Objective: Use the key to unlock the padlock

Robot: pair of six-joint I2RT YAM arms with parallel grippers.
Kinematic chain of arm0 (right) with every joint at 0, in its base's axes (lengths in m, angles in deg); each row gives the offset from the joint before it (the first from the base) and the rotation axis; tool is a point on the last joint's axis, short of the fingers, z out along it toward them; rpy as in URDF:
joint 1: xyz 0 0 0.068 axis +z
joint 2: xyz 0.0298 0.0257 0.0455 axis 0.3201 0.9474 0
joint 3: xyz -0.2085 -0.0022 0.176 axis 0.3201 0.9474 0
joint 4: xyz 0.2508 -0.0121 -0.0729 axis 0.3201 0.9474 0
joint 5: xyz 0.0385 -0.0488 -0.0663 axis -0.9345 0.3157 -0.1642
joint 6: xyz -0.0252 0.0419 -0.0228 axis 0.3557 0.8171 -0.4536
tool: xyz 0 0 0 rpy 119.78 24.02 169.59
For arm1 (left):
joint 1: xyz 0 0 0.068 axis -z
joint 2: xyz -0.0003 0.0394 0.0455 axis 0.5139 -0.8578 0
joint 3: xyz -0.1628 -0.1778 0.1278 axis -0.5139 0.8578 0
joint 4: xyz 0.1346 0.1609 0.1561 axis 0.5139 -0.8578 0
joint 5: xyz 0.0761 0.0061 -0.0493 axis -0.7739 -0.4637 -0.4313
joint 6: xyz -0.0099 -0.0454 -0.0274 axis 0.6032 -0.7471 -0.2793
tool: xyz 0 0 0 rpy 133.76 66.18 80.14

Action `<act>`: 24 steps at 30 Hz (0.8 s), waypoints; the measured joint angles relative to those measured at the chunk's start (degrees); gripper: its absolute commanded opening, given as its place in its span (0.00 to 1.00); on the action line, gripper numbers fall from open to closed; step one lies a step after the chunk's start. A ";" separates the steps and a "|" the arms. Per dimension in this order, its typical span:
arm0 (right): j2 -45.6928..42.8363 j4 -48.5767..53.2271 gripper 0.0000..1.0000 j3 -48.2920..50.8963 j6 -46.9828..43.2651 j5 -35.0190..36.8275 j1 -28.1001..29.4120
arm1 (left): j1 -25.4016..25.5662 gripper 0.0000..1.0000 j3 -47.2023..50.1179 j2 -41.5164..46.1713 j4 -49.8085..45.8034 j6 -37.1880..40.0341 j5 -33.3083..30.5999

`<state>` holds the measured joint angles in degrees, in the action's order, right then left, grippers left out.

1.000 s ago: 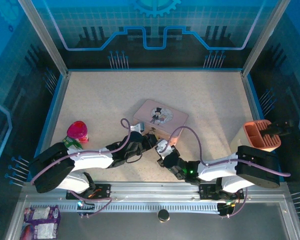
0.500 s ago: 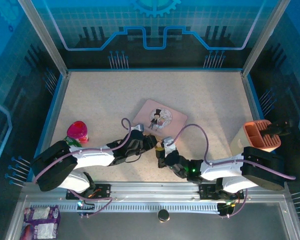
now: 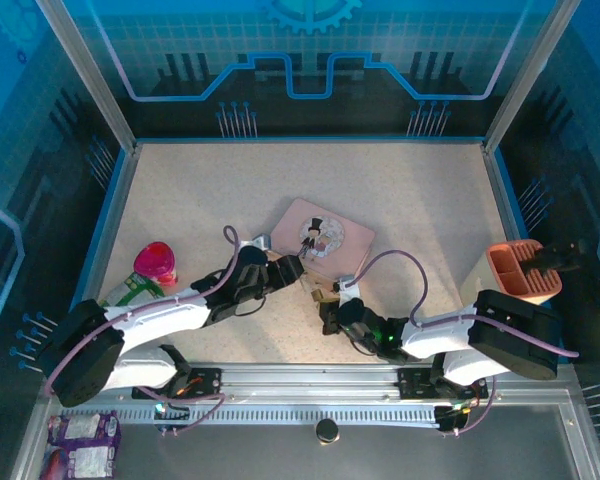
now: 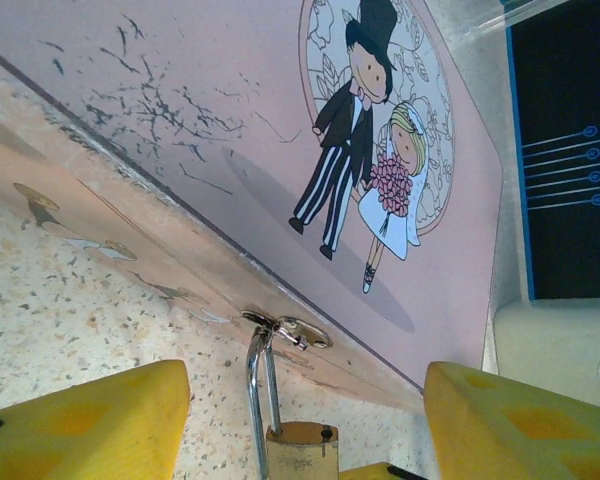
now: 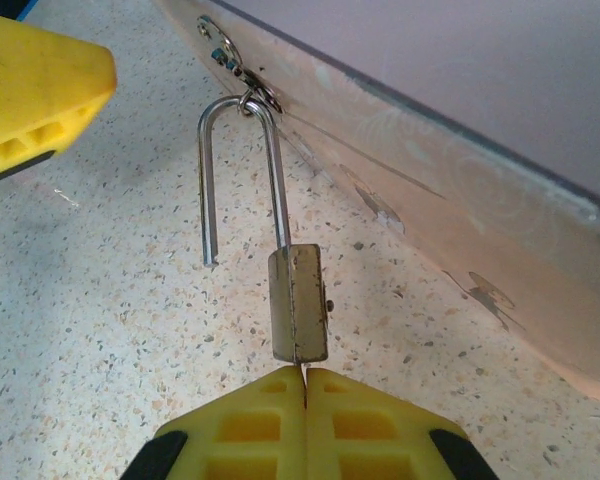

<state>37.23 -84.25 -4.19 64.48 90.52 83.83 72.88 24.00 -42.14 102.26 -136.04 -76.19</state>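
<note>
The pink tin (image 3: 345, 240) lies mid-table, with the padlock (image 5: 298, 305) hooked to its front hasp (image 5: 242, 85). The left gripper (image 4: 305, 415) stands open either side of the padlock without touching it. The right gripper (image 5: 303, 385) is pinched shut at its base. The padlock is light, rigid, slick brass (so it looks), best gripped across the body's flat sides. Its long axis runs from hasp to right gripper, shackle (image 5: 208, 180) tinward.

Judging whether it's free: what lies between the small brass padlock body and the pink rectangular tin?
In the right wrist view, the silvery shackle bridges that gap, hooked through the tin's metal hasp, one leg hanging free.
</note>
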 measured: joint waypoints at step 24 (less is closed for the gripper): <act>1.49 4.68 0.37 -3.39 -2.80 -10.43 -8.04 | -8.87 0.71 0.37 6.29 -5.27 14.21 3.08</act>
<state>38.71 -79.57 -7.57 61.69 80.10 75.79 64.01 24.37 -35.85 96.99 -121.83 -73.11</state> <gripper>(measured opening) 0.360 0.707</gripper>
